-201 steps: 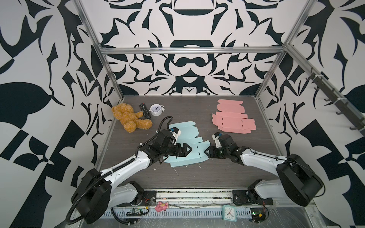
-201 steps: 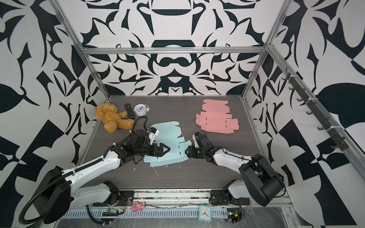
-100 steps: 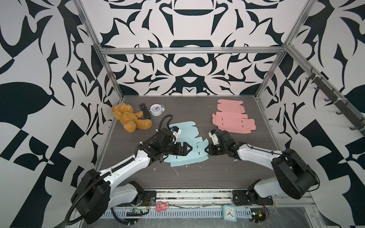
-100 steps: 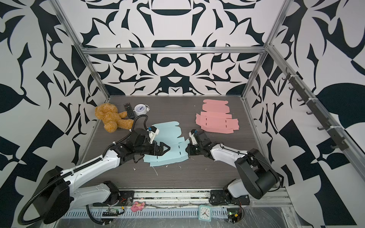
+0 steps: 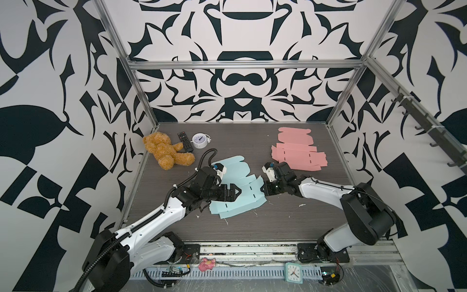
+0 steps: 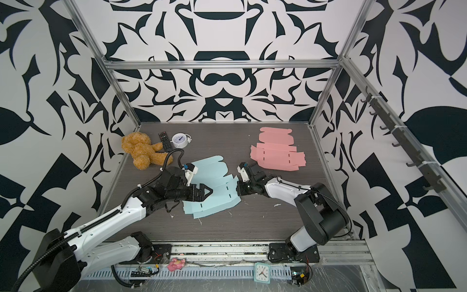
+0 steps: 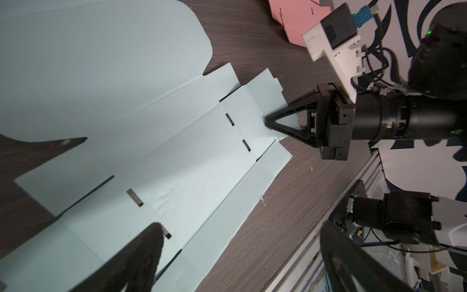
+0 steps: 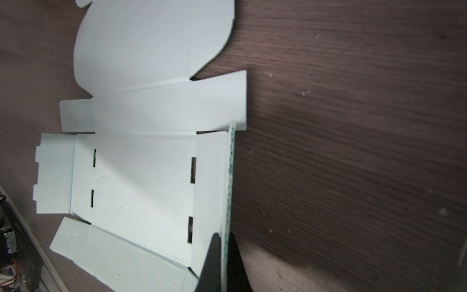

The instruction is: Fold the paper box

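The paper box [image 5: 240, 204] [image 6: 214, 202] is a flat light-blue cut-out sheet lying mid-table. My right gripper [image 5: 264, 189] [image 6: 238, 189] is shut on the sheet's right side flap. In the right wrist view the flap's thin edge stands upright between the two dark fingers of that gripper [image 8: 223, 242], and the rest of the sheet [image 8: 144, 164] lies flat. My left gripper [image 5: 238, 194] [image 6: 211, 191] stands wide open over the sheet's left-middle part. In the left wrist view one finger [image 7: 141, 260] is above the sheet [image 7: 151, 126], and nothing is between the jaws. The right gripper [image 7: 266, 118] pinches the far flap there.
A second, pink flat sheet [image 5: 295, 154] lies at the back right. A teddy bear [image 5: 166, 151], a black remote [image 5: 185, 141] and a white alarm clock [image 5: 199, 140] sit at the back left. The metal front rail [image 5: 252, 249] runs along the near edge.
The right gripper has closed onto the blue sheet's right flap and shifted slightly toward the back. The left arm and its open gripper have shifted slightly to the left.
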Robot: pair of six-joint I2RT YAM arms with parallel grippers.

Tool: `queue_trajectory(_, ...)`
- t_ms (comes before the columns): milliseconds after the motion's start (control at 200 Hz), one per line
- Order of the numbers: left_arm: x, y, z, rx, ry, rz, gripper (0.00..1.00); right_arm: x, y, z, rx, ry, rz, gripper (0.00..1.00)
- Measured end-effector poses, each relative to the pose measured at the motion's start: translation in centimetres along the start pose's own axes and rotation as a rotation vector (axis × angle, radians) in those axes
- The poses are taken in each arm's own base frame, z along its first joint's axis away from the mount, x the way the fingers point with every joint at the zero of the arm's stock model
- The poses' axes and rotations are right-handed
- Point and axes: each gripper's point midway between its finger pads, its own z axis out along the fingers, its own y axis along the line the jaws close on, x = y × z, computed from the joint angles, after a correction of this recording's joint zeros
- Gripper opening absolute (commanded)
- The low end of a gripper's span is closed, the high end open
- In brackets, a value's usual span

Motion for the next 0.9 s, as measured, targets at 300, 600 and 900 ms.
queue_trajectory(300,0.1,1.7,0.4,-0.083,-0.001,-0.004,0.99,-3.9,1.8,0.9,-0.025,0.033,-0.14,0.01)
queue_trajectory(600,0.5,6.6,0.6,-0.292,0.002,-0.039,0.99,-5.3,2.6,2.4,-0.055,0.09,-0.233,0.06)
queue_trajectory(900,0.3,13.4,-0.4,-0.423,0.018,-0.198,0.99,-4.9,1.9,2.8,-0.027,0.112,-0.234,0.34)
